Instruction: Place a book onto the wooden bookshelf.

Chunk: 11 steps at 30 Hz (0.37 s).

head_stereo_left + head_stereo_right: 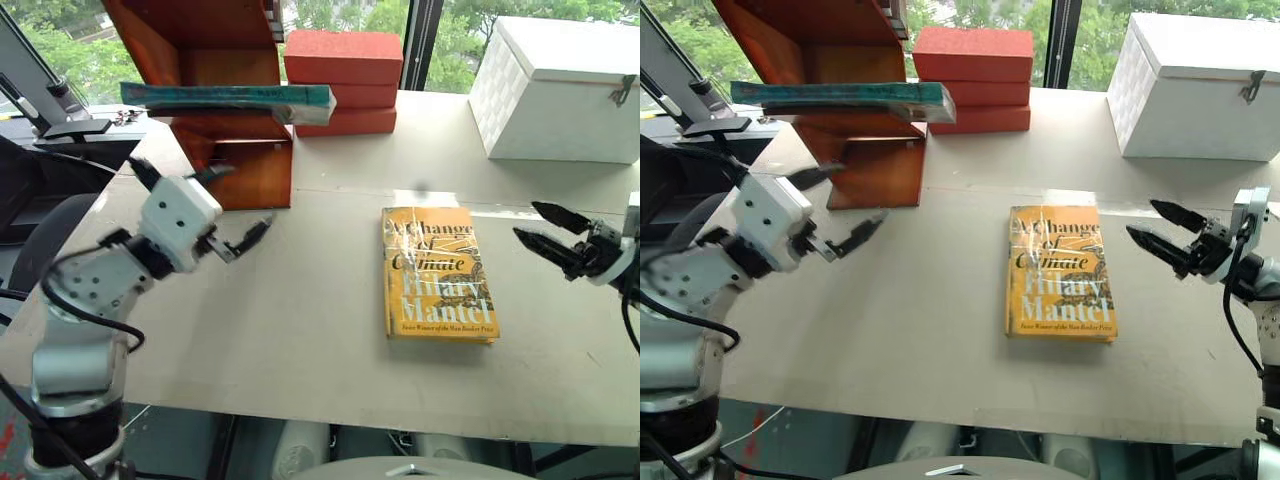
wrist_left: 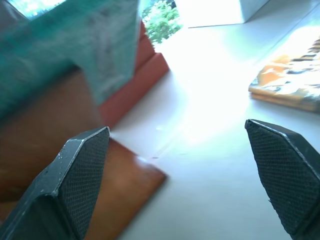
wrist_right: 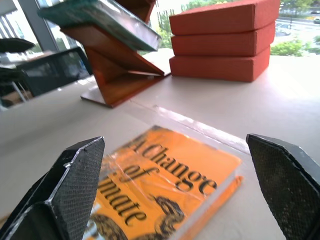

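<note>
One teal book (image 1: 228, 96) lies flat on wooden bookshelf (image 1: 215, 60); both grippers' fingers spread wide, empty.

Pale table (image 1: 300, 330) by windows (image 1: 340, 15), green trees outside, bright daylight

Teal book (image 1: 225, 96) in glossy clear wrap, on the reddish-brown glossy wooden bookshelf (image 1: 245, 170); three stacked red-orange boxes (image 1: 343, 80); white box (image 1: 560, 90) with a woven surface pattern; yellow-orange "Hilary Mantel" book (image 1: 437, 272) bearing dark and white lettering; pale grey-beige worktop (image 1: 300, 330); left gripper (image 1: 220, 210), white housing with black fingers (image 2: 82, 170) carrying cross-hatched pads; right gripper (image 1: 540, 228), black.
</note>
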Tool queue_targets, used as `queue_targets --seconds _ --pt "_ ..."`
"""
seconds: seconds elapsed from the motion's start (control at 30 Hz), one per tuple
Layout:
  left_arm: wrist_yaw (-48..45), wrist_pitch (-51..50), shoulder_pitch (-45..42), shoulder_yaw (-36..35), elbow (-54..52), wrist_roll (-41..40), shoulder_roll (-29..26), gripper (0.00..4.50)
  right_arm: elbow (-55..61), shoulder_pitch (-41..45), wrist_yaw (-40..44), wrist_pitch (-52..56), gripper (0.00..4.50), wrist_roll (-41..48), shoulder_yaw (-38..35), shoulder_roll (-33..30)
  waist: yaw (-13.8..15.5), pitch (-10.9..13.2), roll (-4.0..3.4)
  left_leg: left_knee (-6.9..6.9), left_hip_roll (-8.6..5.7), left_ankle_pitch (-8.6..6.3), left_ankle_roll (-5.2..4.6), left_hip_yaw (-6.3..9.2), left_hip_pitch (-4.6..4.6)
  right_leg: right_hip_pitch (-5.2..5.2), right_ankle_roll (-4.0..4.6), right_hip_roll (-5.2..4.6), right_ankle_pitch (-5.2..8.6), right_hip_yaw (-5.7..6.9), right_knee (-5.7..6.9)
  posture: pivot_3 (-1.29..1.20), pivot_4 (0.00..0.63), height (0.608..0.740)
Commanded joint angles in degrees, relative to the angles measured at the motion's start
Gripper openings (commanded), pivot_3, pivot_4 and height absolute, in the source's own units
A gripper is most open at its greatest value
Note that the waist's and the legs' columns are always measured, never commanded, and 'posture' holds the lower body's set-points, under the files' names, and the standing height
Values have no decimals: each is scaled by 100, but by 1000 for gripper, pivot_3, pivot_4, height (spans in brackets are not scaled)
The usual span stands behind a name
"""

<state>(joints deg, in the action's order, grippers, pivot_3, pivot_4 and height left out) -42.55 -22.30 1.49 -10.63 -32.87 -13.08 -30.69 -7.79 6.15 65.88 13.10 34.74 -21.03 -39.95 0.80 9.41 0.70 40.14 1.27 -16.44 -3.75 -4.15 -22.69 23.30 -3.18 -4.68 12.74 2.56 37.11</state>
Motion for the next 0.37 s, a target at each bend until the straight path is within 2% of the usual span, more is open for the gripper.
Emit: queue_targets --seconds 0.03,0.17,0.37 --pt "309 -181 489 437 -48 -121 344 4483 -69 -409 -96 -847 4500 -476 -77 134 -6 2 6 0 2 -4 -7 0 -11 10 1 2 -1 -4 -1 0 150 718" --pt "440 87 1300 981 338 241 426 4483 -125 -946 -122 -1379 4500 -802 -81 189 -39 -17 -22 1 3 -6 -10 -11 7 15 27 3 10 -25 17 0 150 718" --pt "534 726 1305 1173 899 294 590 4483 -111 -1334 -273 -1704 4500 -985 -84 195 0 -44 -50 -1 2 -7 -13 -12 10 17 32 -3 13 -27 19 0 150 718"
